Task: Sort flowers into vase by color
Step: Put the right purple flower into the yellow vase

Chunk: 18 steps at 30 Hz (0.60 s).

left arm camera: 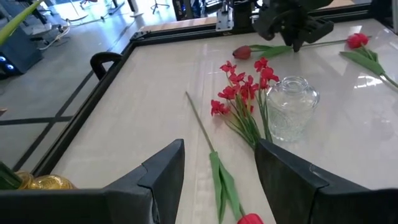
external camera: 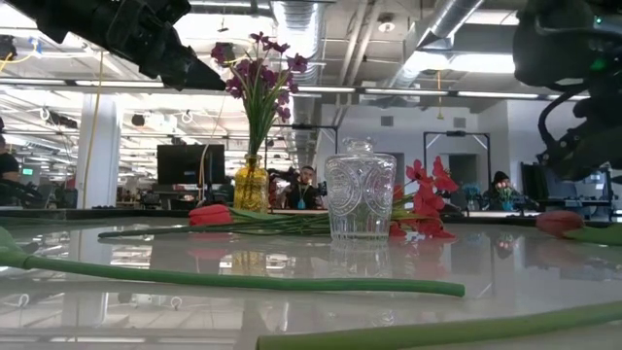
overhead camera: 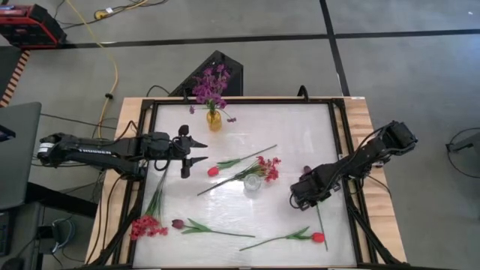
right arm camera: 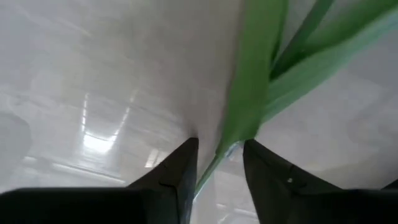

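Right wrist view showed a thin green stem (right arm camera: 231, 149) running between the right pincer's (right arm camera: 219, 163) two dark fingers, which stood narrowly apart on either side of it; whether they already pressed it could not be told. By the high view that stem belonged to a maroon tulip (overhead camera: 318, 238) lying under the right pincer, its stalk reaching toward the counter's (overhead camera: 300, 135) front edge. Such a flower looked light, with a wiry, springy stalk and soft flat leaves; it would probably droop or swing if held far from its middle, and the smooth stalk could roll or slip on the glossy white top. The bare stalk above the leaves seemed the best hold, not the bloom.

Other flowers lay flat on the counter: a red tulip (overhead camera: 213, 172) and a red cluster (overhead camera: 268, 169) beside a small clear glass vase (overhead camera: 253, 182), patterned and rounded; another maroon tulip (overhead camera: 178, 223) and a second red cluster (overhead camera: 147, 227) toward the front left. Purple sprays (overhead camera: 211, 82) already stood upright in an amber vase (overhead camera: 214, 120) near the back edge.

The left pincer (overhead camera: 199, 151) hovered above the counter's left side, partly open and empty, pointed toward the glass vase.
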{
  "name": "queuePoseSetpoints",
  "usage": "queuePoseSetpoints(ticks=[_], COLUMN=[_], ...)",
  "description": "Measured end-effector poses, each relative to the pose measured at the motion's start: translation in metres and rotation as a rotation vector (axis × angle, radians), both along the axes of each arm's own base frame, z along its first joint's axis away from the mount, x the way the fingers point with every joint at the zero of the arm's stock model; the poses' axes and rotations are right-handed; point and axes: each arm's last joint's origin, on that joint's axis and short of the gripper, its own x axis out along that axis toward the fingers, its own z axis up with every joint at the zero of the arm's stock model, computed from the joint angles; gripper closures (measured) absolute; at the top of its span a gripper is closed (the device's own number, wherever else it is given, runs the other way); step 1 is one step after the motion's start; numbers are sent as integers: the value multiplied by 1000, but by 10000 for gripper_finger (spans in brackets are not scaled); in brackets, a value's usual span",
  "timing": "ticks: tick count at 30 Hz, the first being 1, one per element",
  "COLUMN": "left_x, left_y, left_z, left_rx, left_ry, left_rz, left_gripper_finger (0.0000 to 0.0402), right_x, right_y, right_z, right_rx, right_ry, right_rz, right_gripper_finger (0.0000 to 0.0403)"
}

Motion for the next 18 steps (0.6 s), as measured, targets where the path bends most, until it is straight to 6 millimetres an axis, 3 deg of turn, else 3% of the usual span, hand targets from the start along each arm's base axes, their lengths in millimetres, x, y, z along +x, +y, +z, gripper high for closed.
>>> queuePoseSetpoints(ticks=[7, 11, 13, 18], left_x=[0, 1, 1, 1], left_y=[0, 0, 0, 0], left_z=[1, 2, 2, 3], left_rx=[1, 2, 2, -12], left_ry=[-13, -26, -27, -34], left_rz=[1, 2, 2, 8], left_gripper_finger=[216, 216, 216, 216], right_x=[2, 2, 1, 6], right_y=[-7, -12, -19, -29], right_z=[-1, 6, 14, 58], right_rx=[-79, -151, -299, -554], right_ry=[-18, -47, -72, -273], right_rz=[-22, -13, -7, -17], right_gripper_finger=[384, 378, 376, 388])
